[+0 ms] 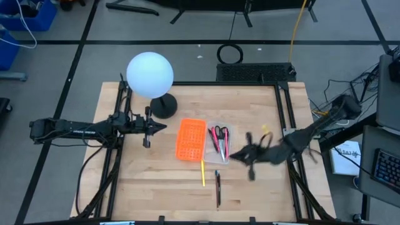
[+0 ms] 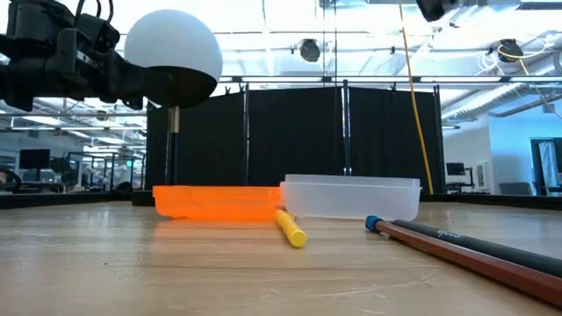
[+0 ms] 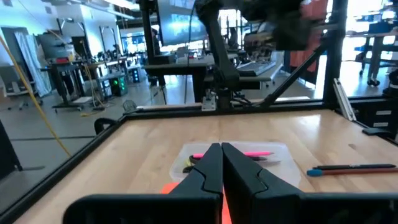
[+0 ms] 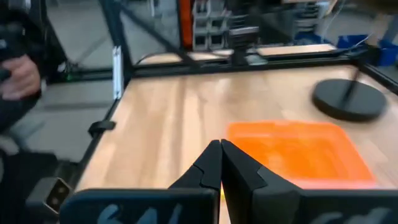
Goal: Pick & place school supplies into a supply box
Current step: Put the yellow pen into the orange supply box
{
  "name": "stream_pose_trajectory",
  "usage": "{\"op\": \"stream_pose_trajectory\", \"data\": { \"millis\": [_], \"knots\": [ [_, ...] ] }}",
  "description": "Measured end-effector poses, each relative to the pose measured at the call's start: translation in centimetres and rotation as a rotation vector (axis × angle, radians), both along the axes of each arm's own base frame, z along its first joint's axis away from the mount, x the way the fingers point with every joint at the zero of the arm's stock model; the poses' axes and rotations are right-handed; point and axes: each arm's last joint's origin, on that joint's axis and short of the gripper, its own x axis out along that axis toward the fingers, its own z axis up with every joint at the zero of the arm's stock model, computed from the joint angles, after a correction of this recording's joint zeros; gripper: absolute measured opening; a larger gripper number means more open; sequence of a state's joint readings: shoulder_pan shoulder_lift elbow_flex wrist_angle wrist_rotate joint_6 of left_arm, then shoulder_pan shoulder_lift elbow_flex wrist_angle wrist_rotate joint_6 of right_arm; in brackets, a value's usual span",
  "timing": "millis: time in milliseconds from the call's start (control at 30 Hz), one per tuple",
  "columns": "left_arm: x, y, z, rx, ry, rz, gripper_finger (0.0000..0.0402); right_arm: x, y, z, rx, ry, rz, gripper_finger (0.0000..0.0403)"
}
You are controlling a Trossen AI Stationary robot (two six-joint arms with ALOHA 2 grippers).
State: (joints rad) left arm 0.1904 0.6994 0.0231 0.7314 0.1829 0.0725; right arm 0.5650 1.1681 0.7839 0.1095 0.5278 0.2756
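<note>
The clear supply box (image 1: 220,141) sits mid-table and holds the black-handled scissors (image 1: 219,132) and a pink-red pen (image 3: 239,154). A yellow pen (image 1: 202,173) and a black pen (image 1: 217,187) lie on the wood nearer the near edge. In the low view the yellow pen (image 2: 291,230) and the black pen (image 2: 474,250) lie in front of the box (image 2: 351,195). My right gripper (image 1: 234,154) hovers, shut and empty, by the box's right side (image 4: 221,160). My left gripper (image 1: 164,127) waits shut, left of the orange tray, above the table (image 3: 221,154).
An orange perforated tray (image 1: 191,139) lies against the box's left side. A lamp with a white globe (image 1: 150,74) and a round black base (image 1: 164,106) stands toward the far left. A person's hand (image 4: 18,74) shows beyond the table. Bare wood lies along the near edge.
</note>
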Motion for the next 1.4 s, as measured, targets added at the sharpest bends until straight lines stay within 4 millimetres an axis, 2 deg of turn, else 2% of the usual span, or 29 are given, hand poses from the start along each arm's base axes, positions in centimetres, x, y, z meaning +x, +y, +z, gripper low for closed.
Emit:
{"op": "stream_pose_trajectory", "data": {
  "millis": [67, 133, 233, 300, 367, 467, 533, 600, 667, 867, 1033, 1167, 1400],
  "knots": [
    [0.0, 0.0, 0.0, 0.0, 0.001, 0.0, 0.0004, 2.8, 2.1, 1.2, -0.05, 0.086, 0.008, 0.0],
    [0.0, 0.0, -0.1, -0.009, 0.008, -0.001, 0.0005, 5.7, 3.8, 1.6, -0.098, 0.202, -0.008, 0.0],
    [0.0, 0.0, -0.5, -0.038, 0.047, -0.001, 0.002, 10.0, 4.6, 2.4, -0.11, 0.335, -0.114, 0.0],
    [0.0, 0.1, -0.9, -0.043, 0.093, 0.015, 0.003, 12.3, 3.9, 3.1, -0.059, 0.425, -0.189, 0.0],
    [0.0, 0.4, -1.3, -0.039, 0.135, 0.113, 0.0034, 14.4, 2.5, 3.4, 0.046, 0.536, -0.222, 0.0],
    [-0.2, 1.0, -1.6, -0.044, 0.16, 0.309, 0.0035, 16.8, 0.2, 3.3, 0.192, 0.657, -0.214, 0.0],
    [-0.3, 1.4, -1.7, -0.028, 0.172, 0.403, 0.0032, 17.9, -0.6, 3.1, 0.218, 0.684, -0.157, 0.0],
    [-0.4, 1.6, -1.7, 0.013, 0.179, 0.459, 0.0028, 18.7, -0.8, 2.2, 0.243, 0.722, -0.093, 0.0],
    [-0.5, 1.7, -1.6, 0.049, 0.184, 0.508, 0.0022, 19.1, -0.6, 0.9, 0.296, 0.773, -0.1, 0.0],
    [-0.6, 2.1, -0.9, 0.088, 0.123, 0.587, 0.0004, 19.8, 0.6, -2.4, 0.538, 0.89, -0.306, 0.0],
    [-0.6, 2.1, -0.2, 0.081, 0.053, 0.593, 0.0021, 20.9, 2.2, -5.2, 0.619, 0.883, -0.386, 0.0004],
    [-0.6, 2.1, -0.3, 0.086, 0.061, 0.593, 0.0035, 21.9, 2.6, -5.9, 0.729, 0.836, -0.411, 0.0035],
    [-0.6, 2.1, -0.7, 0.151, 0.12, 0.591, 0.0026, 21.3, 2.2, -6.2, 0.864, 0.82, -0.69, 0.0113]
  ]
}}
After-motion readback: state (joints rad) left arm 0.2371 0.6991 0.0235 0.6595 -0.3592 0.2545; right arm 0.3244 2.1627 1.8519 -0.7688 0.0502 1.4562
